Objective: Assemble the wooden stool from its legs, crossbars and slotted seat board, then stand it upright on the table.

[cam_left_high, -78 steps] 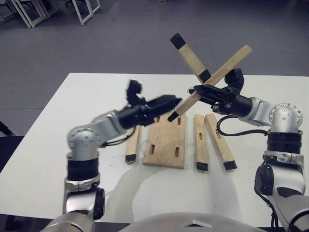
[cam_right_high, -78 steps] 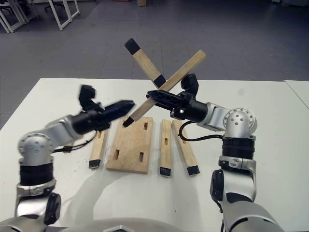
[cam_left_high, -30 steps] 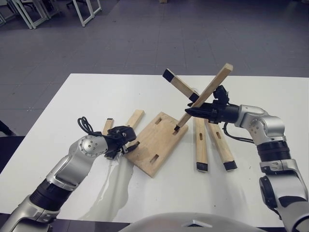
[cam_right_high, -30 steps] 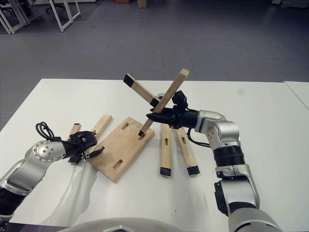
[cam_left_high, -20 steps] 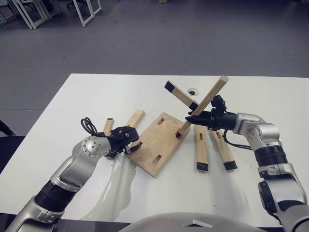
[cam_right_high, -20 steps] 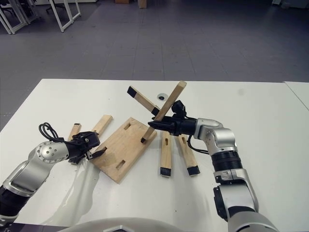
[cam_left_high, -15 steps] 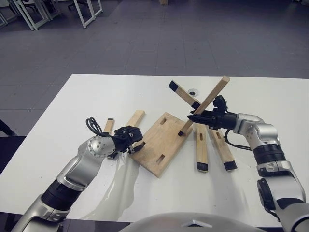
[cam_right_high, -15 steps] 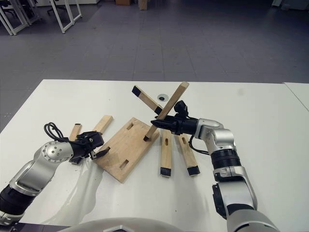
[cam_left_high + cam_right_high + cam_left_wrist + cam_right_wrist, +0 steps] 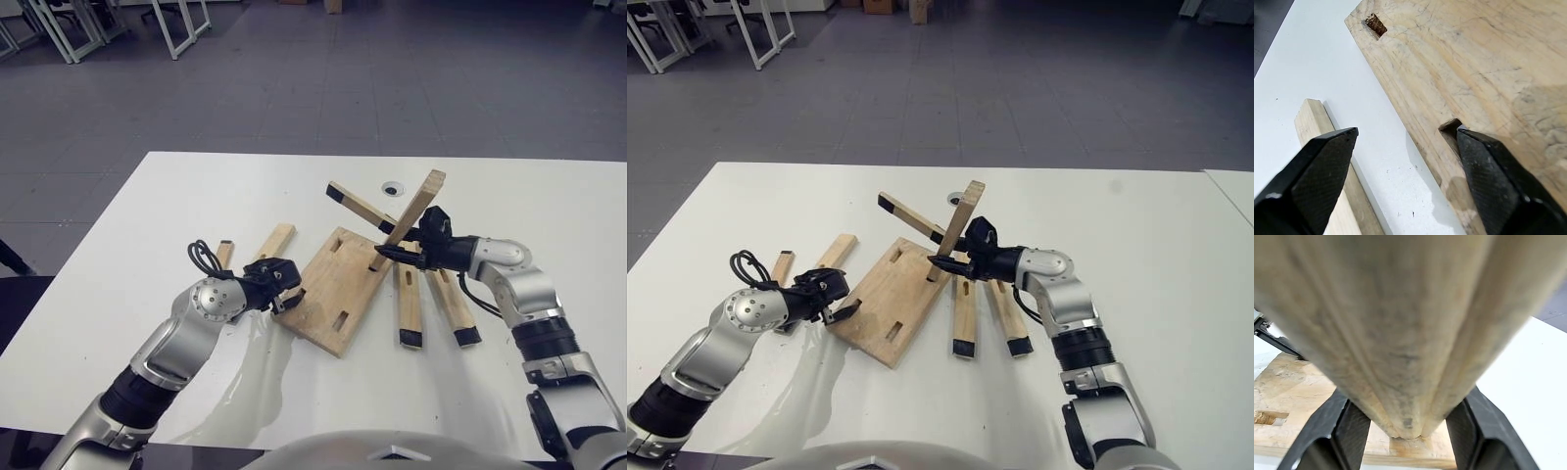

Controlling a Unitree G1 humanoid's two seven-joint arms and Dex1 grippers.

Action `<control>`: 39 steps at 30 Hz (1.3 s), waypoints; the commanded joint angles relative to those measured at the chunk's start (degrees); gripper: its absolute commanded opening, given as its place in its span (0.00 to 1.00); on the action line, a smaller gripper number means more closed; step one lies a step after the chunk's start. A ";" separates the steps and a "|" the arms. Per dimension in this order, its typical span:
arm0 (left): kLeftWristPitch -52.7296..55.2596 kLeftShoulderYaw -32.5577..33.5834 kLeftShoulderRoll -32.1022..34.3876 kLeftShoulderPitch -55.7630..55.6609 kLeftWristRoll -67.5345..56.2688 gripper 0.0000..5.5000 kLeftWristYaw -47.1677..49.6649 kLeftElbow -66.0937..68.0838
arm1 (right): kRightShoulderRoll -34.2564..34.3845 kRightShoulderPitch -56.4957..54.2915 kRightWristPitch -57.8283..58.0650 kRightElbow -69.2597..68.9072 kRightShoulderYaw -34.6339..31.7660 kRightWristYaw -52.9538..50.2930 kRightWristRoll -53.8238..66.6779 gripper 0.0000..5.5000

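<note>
Now: right gripper pinching leg with crossbar joined, lower tip at seat board 2 o'clock edge; left gripper spread, straddling board's 9 o'clock edge.

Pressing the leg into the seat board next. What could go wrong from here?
The left gripper is open astride the edge of the seat board, not clamping it; pressing may slide the board.
The leg and its crossbar in the right gripper lean, lower tip on the board near its edge; it may skid off rather than seat.
Loose pieces close by may get knocked.
</note>
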 commanded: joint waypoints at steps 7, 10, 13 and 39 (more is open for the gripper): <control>-0.45 -1.77 -3.33 1.15 -0.30 0.68 -0.02 -0.11 | -0.89 0.55 1.30 13.09 1.29 -3.09 -4.01 0.37; -0.78 -1.82 -3.86 1.21 -0.21 0.68 0.26 0.43 | -1.34 -4.31 6.45 15.62 0.89 -0.07 -1.92 0.37; -1.51 -1.89 -4.08 0.80 -0.12 0.68 0.16 1.38 | -1.22 -8.54 10.83 21.44 0.54 2.47 -1.02 0.37; -1.38 -0.85 -4.00 1.19 -0.20 0.68 -0.38 1.46 | 1.68 -16.44 11.32 22.89 -7.43 14.27 5.09 0.46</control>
